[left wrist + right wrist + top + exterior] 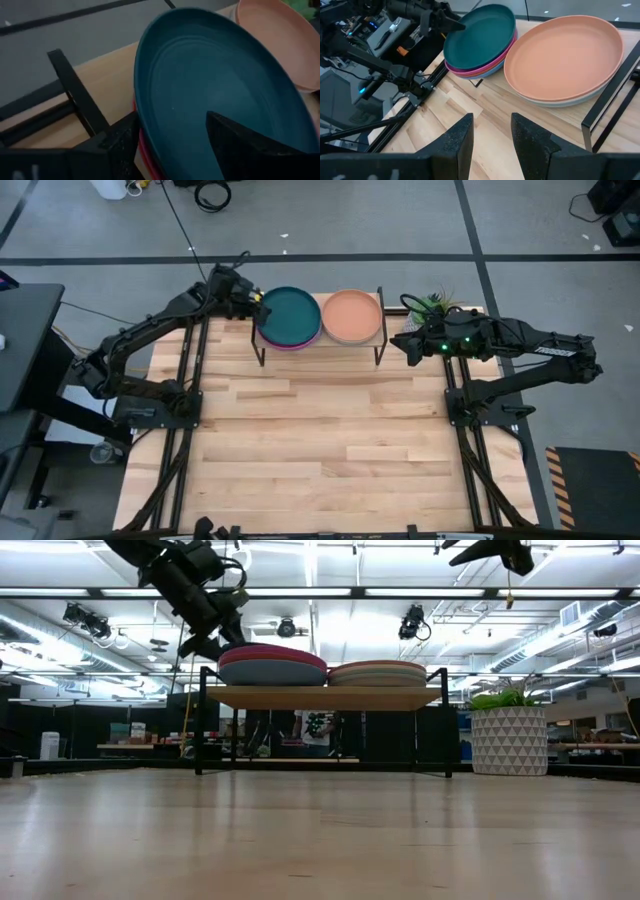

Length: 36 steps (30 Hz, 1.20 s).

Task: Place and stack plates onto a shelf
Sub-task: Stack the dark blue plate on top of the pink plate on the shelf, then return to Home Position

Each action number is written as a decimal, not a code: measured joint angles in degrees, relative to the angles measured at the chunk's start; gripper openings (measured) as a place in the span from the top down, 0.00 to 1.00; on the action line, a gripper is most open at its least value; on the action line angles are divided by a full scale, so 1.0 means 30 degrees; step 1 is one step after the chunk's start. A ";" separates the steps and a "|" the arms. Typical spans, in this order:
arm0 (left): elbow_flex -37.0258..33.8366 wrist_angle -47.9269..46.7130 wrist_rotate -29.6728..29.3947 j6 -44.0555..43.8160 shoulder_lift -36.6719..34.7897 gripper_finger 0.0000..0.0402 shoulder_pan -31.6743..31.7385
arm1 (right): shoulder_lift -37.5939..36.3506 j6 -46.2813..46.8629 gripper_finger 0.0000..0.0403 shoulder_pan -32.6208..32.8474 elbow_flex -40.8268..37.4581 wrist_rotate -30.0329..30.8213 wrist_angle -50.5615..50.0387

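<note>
The shelf (320,697) stands at the table's far middle and carries two stacks. The left stack is topped by the dark teal plate (289,312), which lies on a magenta plate (485,67) with more plates below. The right stack is topped by a pale peach plate (352,314) over a grey-white one (560,102). My left gripper (258,302) is open at the dark teal plate's left rim, with the rim between its fingers. My right gripper (405,345) hovers open and empty just right of the shelf, above table height. My left gripper comes at the dark teal plate's left rim (140,115) from the table's left. One finger (250,145) is over the plate's inside and the other finger (112,150) is outside, below the rim. I cannot tell whether either touches. The plate lies askew on its stack.
A potted plant (508,740) in a white patterned pot stands at the far right, behind my right gripper. The shelf's black legs (262,355) reach down to the table. The slatted tabletop (320,440) stretches from the shelf to the near edge.
</note>
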 joint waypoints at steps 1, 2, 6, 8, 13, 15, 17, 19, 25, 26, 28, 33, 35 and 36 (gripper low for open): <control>0.0000 0.0042 -0.0127 0.0133 0.0000 0.42 -0.0057 | 0.0000 0.0003 0.66 0.0000 0.0000 0.0000 -0.0003; 0.0000 0.0047 -0.0177 0.0141 -0.0016 0.42 -0.0044 | 0.0000 0.0002 0.66 0.0000 0.0000 0.0000 0.0001; 0.0155 -0.0163 0.0277 -0.0072 -0.0124 0.42 0.0278 | 0.0000 0.0003 0.66 0.0000 0.0000 0.0022 -0.0003; 0.0469 -0.0765 0.0678 0.0134 -0.0117 0.42 0.0506 | 0.0000 0.0003 0.66 0.0000 0.0000 0.0072 -0.0003; 0.1980 -0.1584 0.0676 0.0970 -0.0111 0.41 0.0988 | 0.0000 0.0003 0.66 -0.0015 0.0000 0.0102 -0.0003; 0.2982 -0.2227 0.0589 0.1753 -0.0109 0.41 0.1171 | 0.0000 0.0003 0.66 -0.0015 0.0000 0.0102 -0.0003; 0.3897 -0.2591 0.1213 0.3353 -0.0109 0.42 0.0864 | 0.0000 0.0003 0.66 -0.0015 0.0000 0.0102 -0.0003; 0.4588 -0.3200 0.2441 0.5247 -0.0124 0.43 -0.0224 | 0.0000 -0.0008 0.66 -0.0015 0.0000 0.0105 -0.0003; 0.5020 -0.4808 0.1390 0.8373 -0.0103 0.44 -0.6104 | 0.0000 -0.0343 0.66 -0.0015 0.0000 0.0603 -0.0003; 0.5020 -0.4909 0.0356 0.8637 -0.0027 0.44 -0.7088 | 0.0000 -0.0354 0.66 -0.0015 0.0000 0.0630 -0.0003; 0.5027 -0.4988 -0.2245 0.8872 0.0221 0.44 -0.8954 | 0.0000 -0.0383 0.66 -0.0036 0.0000 0.0656 0.0005; 0.5005 -0.5133 -0.6586 1.1335 0.0722 0.46 -1.2516 | 0.0079 -0.0587 0.66 -0.0267 -0.0007 0.0586 0.0006; 0.5013 -0.5123 -0.6608 1.1768 0.1053 0.48 -1.3386 | 0.0169 -0.0690 0.66 -0.0351 -0.0007 0.0486 0.0092; 0.5013 -0.5132 -0.6608 1.1699 0.1286 0.50 -1.3702 | 0.0232 -0.0704 0.66 -0.0393 -0.0007 0.0346 0.0099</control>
